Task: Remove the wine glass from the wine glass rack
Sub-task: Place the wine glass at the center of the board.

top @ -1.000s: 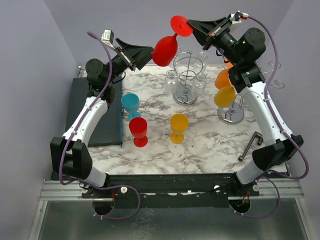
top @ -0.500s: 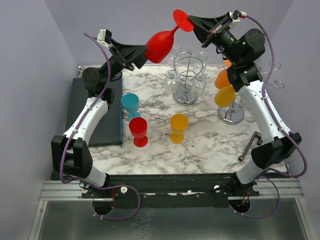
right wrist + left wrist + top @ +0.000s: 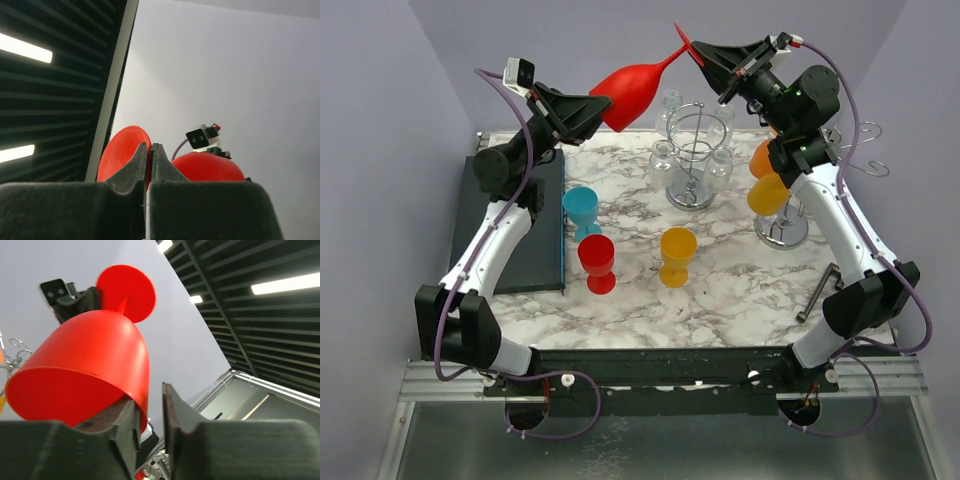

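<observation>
A red wine glass (image 3: 625, 88) hangs in the air above the back of the table, lying almost level. My right gripper (image 3: 705, 55) is shut on its round foot (image 3: 120, 150). My left gripper (image 3: 600, 108) is at the bowl's mouth, with one finger inside the rim and one outside. In the left wrist view the bowl (image 3: 90, 365) rests against the left finger, and a gap shows between its wall and the other finger of the gripper (image 3: 150, 410). The wine glass rack (image 3: 782, 230) stands at the right with orange and yellow glasses (image 3: 768, 190) hanging from it.
A chrome wire stand (image 3: 695, 150) with clear glasses is at the back centre. On the marble stand a blue cup (image 3: 582, 207), a red goblet (image 3: 597, 262) and a yellow goblet (image 3: 677, 255). A dark board (image 3: 520, 230) lies left, a black tool (image 3: 820, 290) right.
The red glass has risen and tipped from hanging steeply to nearly level. My left jaws have narrowed around the bowl's rim. The right gripper kept hold of the foot.
</observation>
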Controlling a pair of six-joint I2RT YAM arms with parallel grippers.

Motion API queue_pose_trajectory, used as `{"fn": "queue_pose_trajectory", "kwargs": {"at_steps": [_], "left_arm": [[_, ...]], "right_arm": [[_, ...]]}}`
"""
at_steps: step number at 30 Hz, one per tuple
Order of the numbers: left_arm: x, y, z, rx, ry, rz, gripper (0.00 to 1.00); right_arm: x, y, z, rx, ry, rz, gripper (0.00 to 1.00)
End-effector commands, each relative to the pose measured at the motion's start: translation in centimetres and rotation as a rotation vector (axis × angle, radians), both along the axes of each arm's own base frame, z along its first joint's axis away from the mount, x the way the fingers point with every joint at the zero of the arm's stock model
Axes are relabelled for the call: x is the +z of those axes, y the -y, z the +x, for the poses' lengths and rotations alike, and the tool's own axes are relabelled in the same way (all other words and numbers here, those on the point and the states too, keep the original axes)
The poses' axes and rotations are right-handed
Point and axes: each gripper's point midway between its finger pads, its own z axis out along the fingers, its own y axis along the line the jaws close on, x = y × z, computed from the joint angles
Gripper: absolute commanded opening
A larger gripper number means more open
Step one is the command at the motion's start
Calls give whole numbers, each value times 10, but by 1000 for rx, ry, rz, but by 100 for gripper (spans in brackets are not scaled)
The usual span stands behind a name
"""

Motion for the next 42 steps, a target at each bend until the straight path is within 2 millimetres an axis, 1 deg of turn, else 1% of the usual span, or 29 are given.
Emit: {"fn": "queue_pose_trajectory", "kwargs": {"at_steps": [1,2,3,4,5,8,9,10,12,13,14,15,16,17,18,19,22,25,26,27,30,34,38,42], "left_arm": [[23,-9,-28,4,96,-41,15],[22,-8,-28,4,92,-36,9],[21,-8,-28,5,86,-27,2],[19,-6,-28,10,84,-13,0],[17,-5,-26,22,73,6,0],[9,-2,-22,78,33,94,0],[3,0,-17,115,15,141,0],[1,0,-17,149,1,182,0],[-10,-2,-10,232,-46,277,0],[-20,-4,-4,278,-86,336,0],[-31,-6,0,315,-125,398,0],[-36,-9,2,348,-146,446,0],[-49,-11,5,368,-187,509,0],[-56,-13,6,386,-208,551,0],[-69,-16,7,402,-243,610,0],[-76,-17,6,413,-261,656,0],[-102,-25,1,457,-321,803,0],[-124,-31,-3,497,-367,944,0],[-128,-30,-5,501,-368,987,0],[-136,-32,-6,514,-381,1043,0],[-154,-28,-12,534,-381,1188,0],[-179,-19,-16,536,-371,1368,0],[-200,-13,-10,554,-361,1503,0],[-220,-3,-4,510,-354,1580,0]], "right_arm": [[-2,-1,-17,-1,41,-59,1],[-4,1,-18,-21,46,-83,2],[-7,2,-17,-47,38,-114,8],[-8,6,-17,-87,47,-152,18],[-9,10,-17,-130,52,-192,31],[-16,27,-18,-261,48,-309,60],[-14,35,-20,-315,60,-352,65],[-17,42,-21,-355,59,-394,71],[-18,58,-24,-447,61,-487,79],[-22,67,-24,-489,56,-536,82],[-21,73,-26,-519,63,-572,85],[-24,79,-27,-548,66,-621,87],[-24,85,-28,-573,75,-662,90],[-27,89,-29,-591,72,-705,92],[-28,93,-29,-605,84,-746,95],[-30,96,-31,-613,82,-781,100],[-41,101,-32,-613,90,-876,100],[-54,103,-32,-603,81,-932,100],[-58,103,-32,-599,80,-947,100],[-62,103,-32,-596,79,-960,100],[-71,104,-32,-586,74,-992,100],[-76,104,-33,-577,78,-1004,100],[-80,104,-34,-568,79,-1022,100],[-83,107,-35,-574,75,-1039,100]]}}
